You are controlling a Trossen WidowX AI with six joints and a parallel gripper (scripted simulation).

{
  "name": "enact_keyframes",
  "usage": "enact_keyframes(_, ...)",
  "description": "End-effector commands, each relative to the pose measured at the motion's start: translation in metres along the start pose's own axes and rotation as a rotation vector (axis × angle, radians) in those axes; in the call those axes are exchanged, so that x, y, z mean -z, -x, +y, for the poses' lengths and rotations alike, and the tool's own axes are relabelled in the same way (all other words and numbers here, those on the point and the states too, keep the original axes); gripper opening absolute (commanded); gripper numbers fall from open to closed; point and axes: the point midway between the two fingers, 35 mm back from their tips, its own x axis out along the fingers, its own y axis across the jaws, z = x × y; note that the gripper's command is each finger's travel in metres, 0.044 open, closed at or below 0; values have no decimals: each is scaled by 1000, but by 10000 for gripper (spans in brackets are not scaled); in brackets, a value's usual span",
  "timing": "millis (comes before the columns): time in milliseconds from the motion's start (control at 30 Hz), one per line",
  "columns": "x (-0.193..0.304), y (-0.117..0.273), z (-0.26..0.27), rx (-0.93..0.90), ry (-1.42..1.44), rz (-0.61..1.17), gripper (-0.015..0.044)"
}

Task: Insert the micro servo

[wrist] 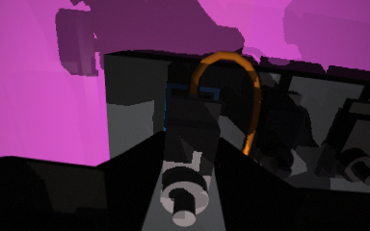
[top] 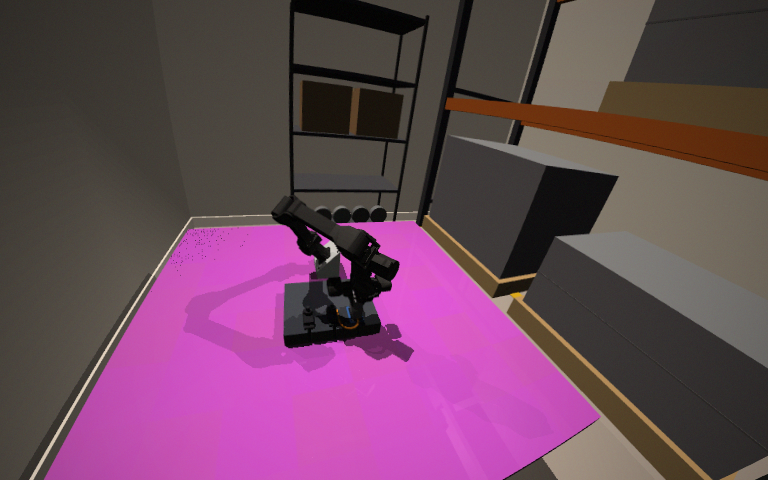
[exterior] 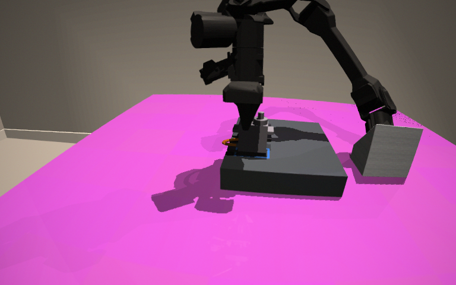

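My gripper [exterior: 247,126] [wrist: 190,141] is shut on the loose micro servo [exterior: 254,142] [wrist: 192,146], which is upright with its output shaft pointing up. The servo stands over the blue-outlined pocket [exterior: 268,154] [wrist: 166,112] on the dark deck [exterior: 304,169] [wrist: 129,79] [top: 298,292]. Its mounting ears are clearly above the deck. Its lower end is close to the pocket; whether it has entered is hidden. The orange cable [wrist: 257,96] [exterior: 224,142] [top: 349,327] leaves the servo's outer end and loops sideways towards the neighbouring servo, not straight along a notch.
Two fitted servos stand in the deck beside the pocket; the nearer [wrist: 280,120] is close to the cable loop, the farther one [wrist: 365,137] [top: 308,318] lies beyond. The arm's grey wedge-shaped base [exterior: 393,151] stands behind the deck. Shelving and large boxes are farther back and right.
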Motion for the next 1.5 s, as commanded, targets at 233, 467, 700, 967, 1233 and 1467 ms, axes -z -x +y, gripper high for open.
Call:
enact_keyframes(233, 0, -10, 1, 1, 5, -8, 0)
enact_keyframes(467, 0, -18, 1, 2, 5, -8, 0)
enact_keyframes(700, -1, -26, 1, 2, 5, -8, 0)
enact_keyframes(967, -1, -36, 1, 2, 5, -8, 0)
enact_keyframes(1233, -1, -46, 0, 3, 5, -8, 0)
enact_keyframes(1467, 0, -48, -1, 3, 5, -8, 131)
